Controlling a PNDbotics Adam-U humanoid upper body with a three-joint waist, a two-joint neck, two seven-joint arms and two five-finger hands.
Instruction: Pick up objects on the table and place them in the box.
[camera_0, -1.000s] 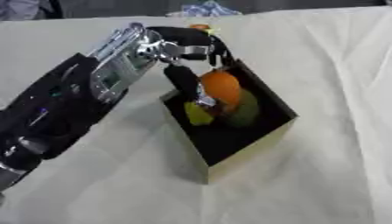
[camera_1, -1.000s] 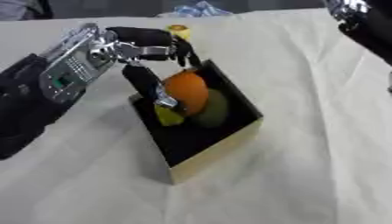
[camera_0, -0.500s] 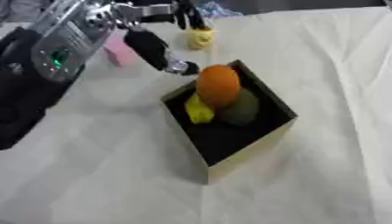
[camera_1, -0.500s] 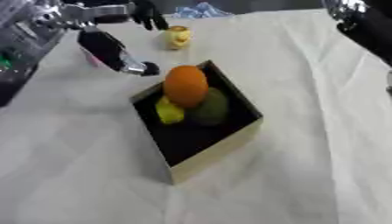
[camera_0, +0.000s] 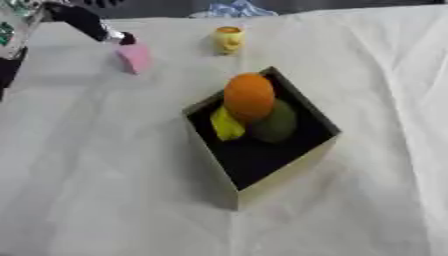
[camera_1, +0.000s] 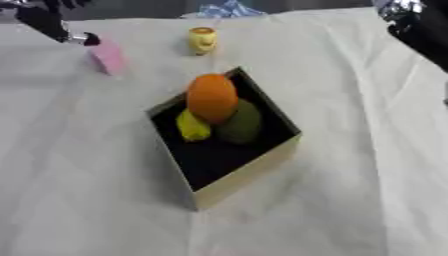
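A dark open box (camera_0: 289, 167) with tan walls stands in the middle of the white cloth. In it lie an orange fruit (camera_0: 249, 96) on top, a yellow fruit (camera_0: 226, 125) and a green fruit (camera_0: 276, 125). My left hand (camera_0: 80, 21) is at the top left, away from the box, open and holding nothing. One straight finger (camera_1: 48, 25) ends just above a pink block (camera_0: 134, 57) lying on the cloth. A small yellow object (camera_0: 229, 39) stands behind the box. A black and silver part of my right hand (camera_1: 409, 17) shows at the top right corner.
The white cloth (camera_0: 105, 190) covers the whole table, with wrinkles on the right side. A blue and white bundle (camera_1: 227, 8) lies at the far edge, against a dark background.
My left hand has let go of the orange fruit, which now lies in the box, and has drawn back up and left to the pink block. The right arm has stayed put.
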